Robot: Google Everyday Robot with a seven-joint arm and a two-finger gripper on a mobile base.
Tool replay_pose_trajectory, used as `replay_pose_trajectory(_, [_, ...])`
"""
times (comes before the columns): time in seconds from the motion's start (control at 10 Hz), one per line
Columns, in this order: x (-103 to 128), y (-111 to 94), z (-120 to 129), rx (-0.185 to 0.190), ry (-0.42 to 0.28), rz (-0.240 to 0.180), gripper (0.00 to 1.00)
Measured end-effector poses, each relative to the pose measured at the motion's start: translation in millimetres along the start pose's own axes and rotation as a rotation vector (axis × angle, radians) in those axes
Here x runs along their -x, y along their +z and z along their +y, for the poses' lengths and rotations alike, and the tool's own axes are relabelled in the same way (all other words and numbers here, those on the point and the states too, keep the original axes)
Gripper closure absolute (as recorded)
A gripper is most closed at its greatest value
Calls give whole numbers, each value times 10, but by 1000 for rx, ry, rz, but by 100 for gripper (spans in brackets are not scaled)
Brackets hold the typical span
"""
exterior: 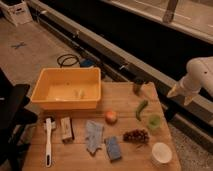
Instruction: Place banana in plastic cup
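Note:
The banana (79, 92), a short pale-yellow piece, lies inside the yellow bin (48, 102) at the table's back left. The plastic cup (153, 121), small and light green, stands upright near the table's right edge, just below a dark-green curved vegetable (141, 109). My gripper (181, 95) hangs on the white arm off the right edge of the table, above and to the right of the cup and far from the banana. Its fingers are spread open with nothing between them.
On the wooden table (125, 97) are a dark jar (137, 85), an apple (111, 117), grapes (136, 135), a white tub (161, 152), a blue cloth (93, 135), a blue sponge (113, 148), a small box (66, 129) and a white brush (48, 140). A black chair (12, 112) stands at the left.

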Motion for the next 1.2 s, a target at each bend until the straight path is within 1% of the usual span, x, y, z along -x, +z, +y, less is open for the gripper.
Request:
replay_pose_trajectory(0.8, [0,0,-7,0,-1,0,38])
replay_pose_trajectory(0.9, [-7,-5,-11,-5,-1,-1,38])
replay_pose_trajectory(1.0, [-4,-12,-13,-4,-17,4,38])
replay_pose_trajectory(1.1, [-28,-62,-67,-9,-48,28,38])
replay_pose_trajectory(1.2, [-56,-183,-226,-23,-103,58,38])
